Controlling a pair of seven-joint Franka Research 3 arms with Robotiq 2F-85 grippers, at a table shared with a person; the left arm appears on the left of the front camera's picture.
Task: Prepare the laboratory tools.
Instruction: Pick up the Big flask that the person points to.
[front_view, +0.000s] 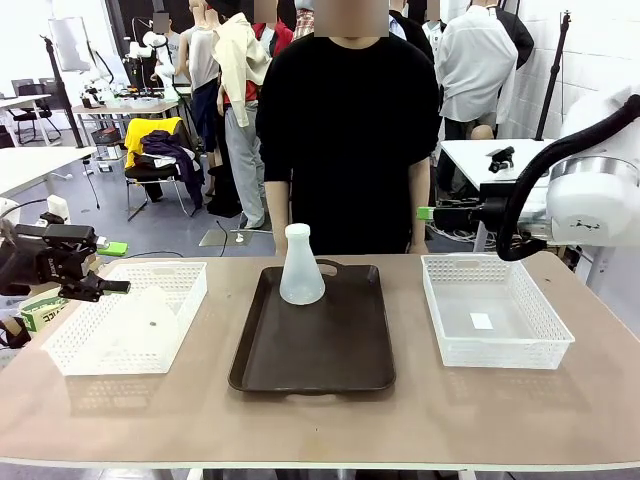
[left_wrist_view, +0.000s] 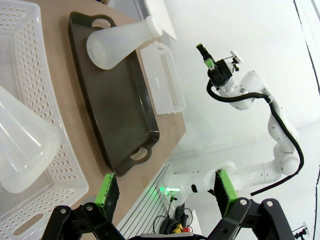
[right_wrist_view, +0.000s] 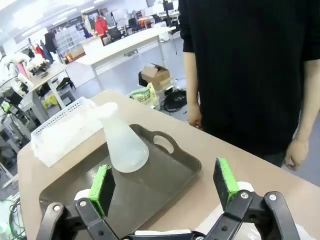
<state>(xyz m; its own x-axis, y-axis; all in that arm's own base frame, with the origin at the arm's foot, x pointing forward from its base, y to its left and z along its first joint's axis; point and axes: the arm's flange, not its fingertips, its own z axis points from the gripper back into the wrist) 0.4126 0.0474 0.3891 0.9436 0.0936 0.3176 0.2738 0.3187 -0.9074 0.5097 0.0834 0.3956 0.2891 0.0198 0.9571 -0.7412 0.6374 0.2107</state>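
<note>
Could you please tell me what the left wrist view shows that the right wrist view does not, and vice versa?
The left wrist view adds the second conical flask inside the left mesh basket, the open left end effector, and the right arm's white links. The right wrist view adds the person's black top, one hand and the other hand, hanging by the far table edge. Shared: the upright conical flask on the dark brown tray, the left mesh basket, and the open right end effector.
</note>
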